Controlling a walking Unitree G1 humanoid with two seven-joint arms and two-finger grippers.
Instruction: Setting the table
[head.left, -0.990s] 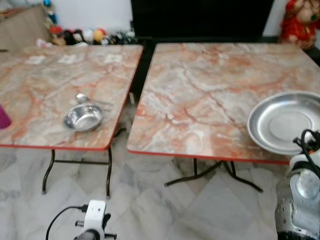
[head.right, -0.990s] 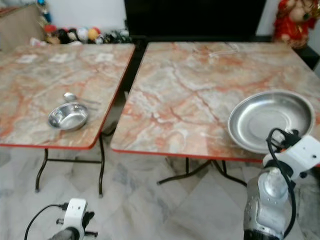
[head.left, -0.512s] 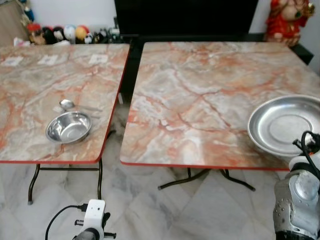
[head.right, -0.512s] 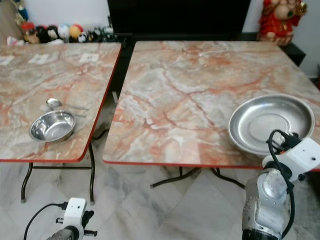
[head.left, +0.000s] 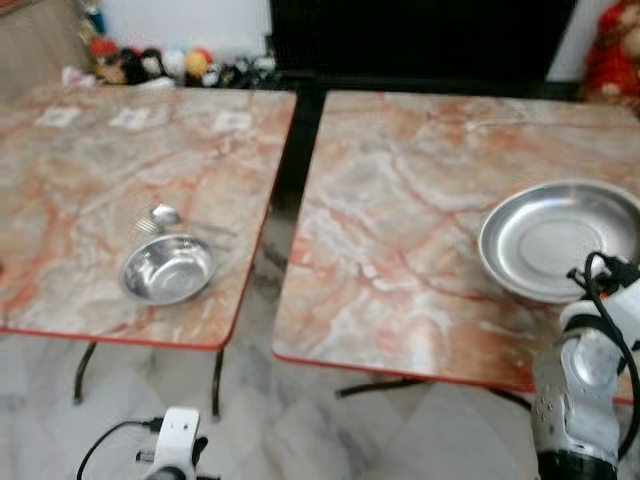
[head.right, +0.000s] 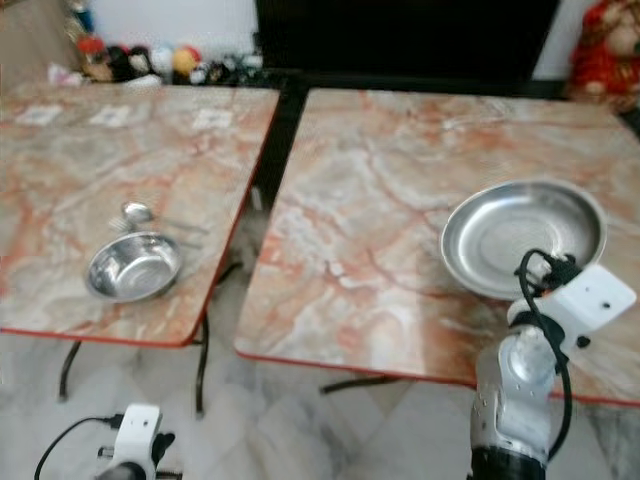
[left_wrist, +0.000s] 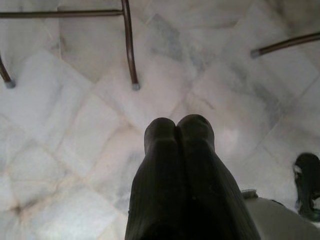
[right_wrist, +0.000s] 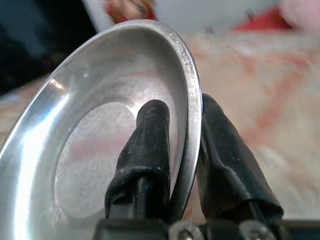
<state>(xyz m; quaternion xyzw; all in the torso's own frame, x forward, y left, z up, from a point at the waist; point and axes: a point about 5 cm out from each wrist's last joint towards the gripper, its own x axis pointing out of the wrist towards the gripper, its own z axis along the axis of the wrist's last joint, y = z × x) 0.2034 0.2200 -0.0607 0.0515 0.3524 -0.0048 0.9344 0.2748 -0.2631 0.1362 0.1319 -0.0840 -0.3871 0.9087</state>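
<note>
A large steel plate (head.left: 560, 238) hangs over the right marble table (head.left: 400, 220), near its right front part. My right gripper (right_wrist: 182, 145) is shut on the plate's rim (right_wrist: 192, 100), one finger inside the dish and one outside; the silver right arm (head.right: 540, 360) rises from below. On the left table (head.left: 80, 180) sit a small steel bowl (head.left: 168, 268) and, just behind it, a spoon (head.left: 165, 216). My left gripper (left_wrist: 179, 134) hangs low over the floor, shut with nothing in it.
A dark gap separates the two tables. Black metal table legs (left_wrist: 128, 47) stand on the pale marble floor. Small toys (head.left: 170, 66) line the back wall, beside a dark cabinet (head.left: 420, 40). A red figure (head.left: 612, 55) stands at the back right.
The whole view has shifted right and drawn closer, so the camera has moved. The plate stays held in my right gripper. The bowl and spoon keep their place on the left table.
</note>
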